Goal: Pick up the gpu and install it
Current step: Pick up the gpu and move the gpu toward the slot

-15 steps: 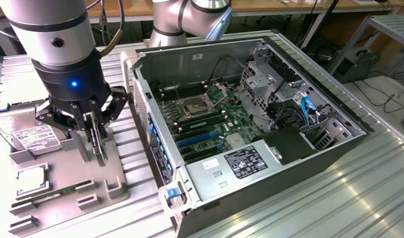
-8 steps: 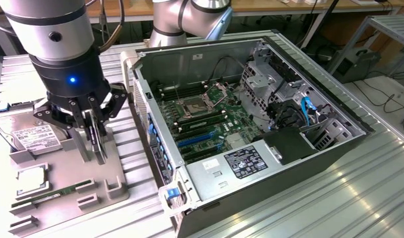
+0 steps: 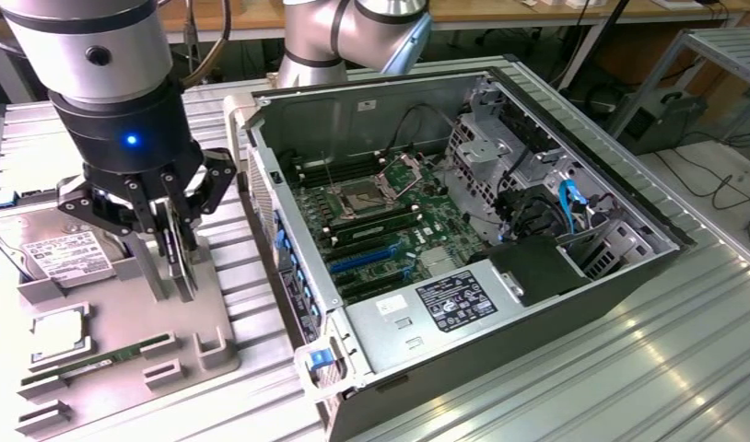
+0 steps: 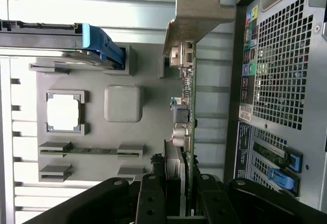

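My gripper (image 3: 169, 262) hangs over the grey fixture tray (image 3: 129, 318) at the exterior view's left, shut on the gpu (image 3: 184, 276). The card stands on edge between the fingers, its lower end close to the tray; I cannot tell whether it touches. In the wrist view the gpu (image 4: 190, 81) appears edge-on as a thin green-edged board, with its pale metal bracket (image 4: 196, 15) at the far end. The black fingers (image 4: 153, 196) of the gripper (image 4: 179, 185) clamp its near end. The open computer case (image 3: 474, 230) lies to the exterior view's right, blue expansion slots (image 3: 363, 260) showing on its motherboard.
On the tray sit a silver hard drive (image 3: 55, 253), a CPU (image 3: 58, 331) and a green RAM stick (image 3: 92, 361). The case's perforated rear panel (image 4: 286, 71) stands close beside the card. A second robot arm base (image 3: 338, 37) rises behind the case.
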{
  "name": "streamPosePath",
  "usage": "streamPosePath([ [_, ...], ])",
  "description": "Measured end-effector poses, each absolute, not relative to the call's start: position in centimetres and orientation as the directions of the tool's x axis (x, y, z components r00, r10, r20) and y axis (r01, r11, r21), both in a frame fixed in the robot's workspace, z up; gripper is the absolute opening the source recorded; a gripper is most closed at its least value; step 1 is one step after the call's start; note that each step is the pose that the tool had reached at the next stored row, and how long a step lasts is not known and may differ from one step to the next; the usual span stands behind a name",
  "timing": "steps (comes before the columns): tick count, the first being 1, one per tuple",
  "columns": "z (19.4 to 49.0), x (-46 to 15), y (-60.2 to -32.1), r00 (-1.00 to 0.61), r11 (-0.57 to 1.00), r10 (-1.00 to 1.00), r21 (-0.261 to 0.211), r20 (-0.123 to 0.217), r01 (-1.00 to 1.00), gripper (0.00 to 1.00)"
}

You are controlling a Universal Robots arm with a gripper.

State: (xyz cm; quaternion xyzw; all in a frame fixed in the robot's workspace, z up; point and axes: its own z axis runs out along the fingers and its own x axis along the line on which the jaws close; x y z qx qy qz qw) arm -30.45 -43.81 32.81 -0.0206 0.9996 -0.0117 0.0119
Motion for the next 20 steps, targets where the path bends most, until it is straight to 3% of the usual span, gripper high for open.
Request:
streamPosePath([
  [20, 35.4, -30.4, -43.8, -0.999, 0.999, -0.042, -0.024, -0.022, -0.041, 0.28],
])
